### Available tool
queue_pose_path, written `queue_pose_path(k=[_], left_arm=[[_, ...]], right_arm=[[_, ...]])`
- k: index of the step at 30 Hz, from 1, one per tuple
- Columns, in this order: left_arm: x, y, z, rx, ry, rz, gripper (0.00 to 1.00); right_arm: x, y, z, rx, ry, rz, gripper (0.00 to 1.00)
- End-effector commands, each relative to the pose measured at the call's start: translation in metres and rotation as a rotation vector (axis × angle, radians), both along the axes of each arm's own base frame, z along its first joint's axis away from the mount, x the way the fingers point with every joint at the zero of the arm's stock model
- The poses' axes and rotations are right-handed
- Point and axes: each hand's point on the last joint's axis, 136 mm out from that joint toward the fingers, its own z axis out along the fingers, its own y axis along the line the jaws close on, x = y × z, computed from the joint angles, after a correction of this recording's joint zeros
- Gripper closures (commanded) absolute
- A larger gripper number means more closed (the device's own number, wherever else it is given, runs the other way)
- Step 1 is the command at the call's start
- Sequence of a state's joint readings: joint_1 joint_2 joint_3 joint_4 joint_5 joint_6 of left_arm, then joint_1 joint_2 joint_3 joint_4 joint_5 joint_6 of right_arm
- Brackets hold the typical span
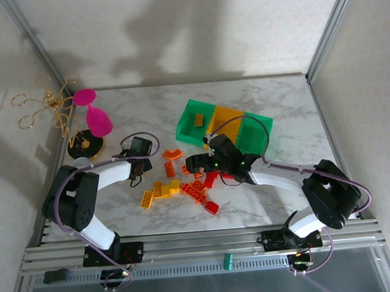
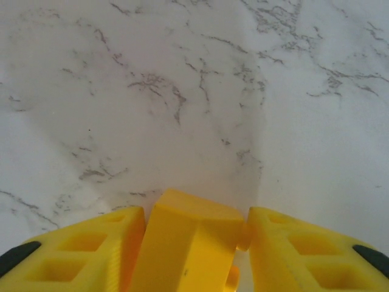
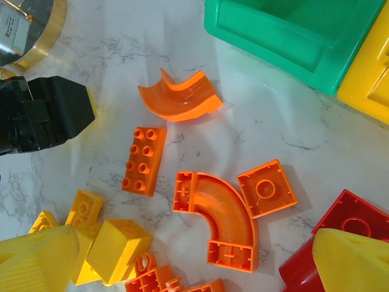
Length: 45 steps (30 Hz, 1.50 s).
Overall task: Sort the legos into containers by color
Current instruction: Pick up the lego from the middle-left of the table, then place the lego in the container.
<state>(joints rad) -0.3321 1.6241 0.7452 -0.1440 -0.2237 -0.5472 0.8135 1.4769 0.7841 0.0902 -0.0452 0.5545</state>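
A grey-veined marble tabletop (image 1: 274, 204) sits inside a white-walled cell. Our left end effector (image 2: 196, 216) is clenched on a yellow brick (image 2: 182, 243), with a finger pressed to each side, over bare marble. In the overhead view the containers (image 1: 223, 122) lie toward 2 o'clock from it, their row running roughly 10 to 4. The nearest green bin (image 1: 192, 131) already holds a yellow piece (image 1: 198, 119). Our right end effector (image 1: 200, 164) hangs released, jaws wide, over the loose legos (image 1: 185, 187), nearer the bins. We judge that this arm and an orange arch (image 1: 173, 154) crowd the direct path. A pink goblet (image 1: 93, 117) stands apart at 11 o'clock.
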Motion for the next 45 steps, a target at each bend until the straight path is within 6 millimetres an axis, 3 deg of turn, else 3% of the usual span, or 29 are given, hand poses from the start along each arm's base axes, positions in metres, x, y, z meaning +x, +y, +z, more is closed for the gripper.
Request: queue_pose_path(k=[1,8,12,18,25,34,42,45], left_arm=[[-0.001,-0.009,-0.003,-0.058,0.002,-0.024,0.6],[-0.002,-0.019,0.018,-0.068,-0.038,-0.045,0.68],[-0.003,-0.033,0.04,-0.076,-0.08,-0.077,0.69],[0.004,-0.077,0.09,-0.117,-0.169,-0.176,0.68],[0.03,-0.141,0.137,-0.176,-0.252,-0.299,0.69],[0.081,-0.194,0.146,-0.178,-0.284,-0.358,0.71],[0.127,-0.213,0.124,-0.092,-0.283,-0.347,0.7],[0.14,-0.23,0.114,-0.109,-0.27,-0.382,0.69]], right_arm=[[0.004,0.003,0.004,0.0,-0.014,-0.009,0.01],[0.006,0.006,0.014,0.028,-0.019,-0.015,0.01],[0.009,0.002,0.023,0.028,-0.039,-0.031,0.01],[0.018,-0.023,0.035,0.022,-0.051,-0.102,0.01],[0.033,-0.062,0.042,0.024,-0.058,-0.207,0.01],[0.05,-0.097,0.038,0.034,-0.049,-0.306,0.01],[0.059,-0.109,0.031,0.051,-0.033,-0.342,0.01],[0.062,-0.109,0.033,0.051,-0.032,-0.34,0.01]])
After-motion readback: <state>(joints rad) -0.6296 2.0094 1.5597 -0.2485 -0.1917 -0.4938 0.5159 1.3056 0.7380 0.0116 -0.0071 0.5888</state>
